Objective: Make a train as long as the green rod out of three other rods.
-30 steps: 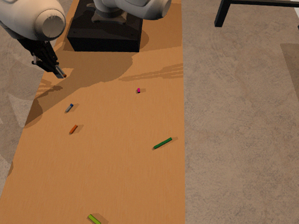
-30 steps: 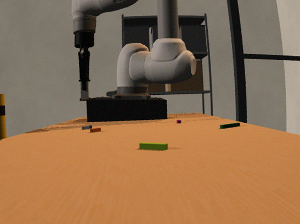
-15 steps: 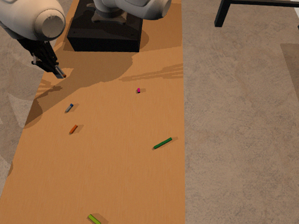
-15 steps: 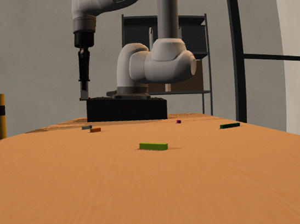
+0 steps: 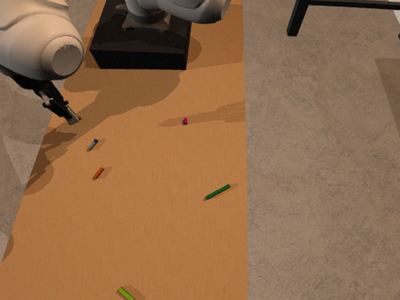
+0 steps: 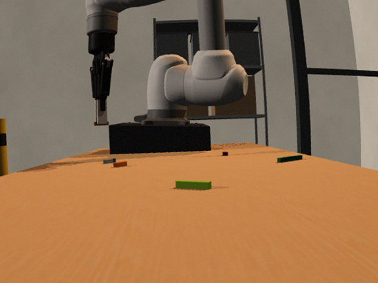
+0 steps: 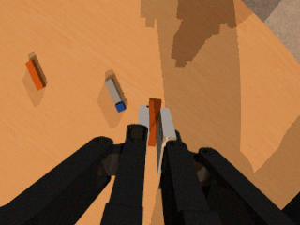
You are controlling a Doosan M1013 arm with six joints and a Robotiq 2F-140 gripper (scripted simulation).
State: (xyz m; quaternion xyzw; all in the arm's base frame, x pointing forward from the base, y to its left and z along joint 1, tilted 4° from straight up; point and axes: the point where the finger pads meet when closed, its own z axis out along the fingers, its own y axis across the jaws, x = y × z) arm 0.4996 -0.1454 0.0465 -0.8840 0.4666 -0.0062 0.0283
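My gripper (image 5: 75,121) (image 6: 101,122) (image 7: 152,121) is shut on an orange rod (image 7: 153,123) (image 6: 96,123) and holds it well above the table. A grey rod (image 5: 92,145) (image 6: 107,161) (image 7: 112,89) lies with its end touching or almost touching a blue rod (image 5: 95,141) (image 6: 114,160) (image 7: 120,107), in line with it. Another orange rod (image 5: 98,173) (image 6: 120,164) (image 7: 36,75) lies apart from them, nearer the front. The green rod (image 5: 217,192) (image 6: 289,158) lies near the table's right edge.
A magenta rod (image 5: 185,121) (image 6: 225,153) lies towards the back right, in front of the black robot base (image 5: 141,57) (image 6: 160,140). A lime rod (image 5: 126,294) (image 6: 193,185) lies far from the others, at the front. The wooden table (image 5: 170,234) (image 6: 203,246) carries all the loose rods.
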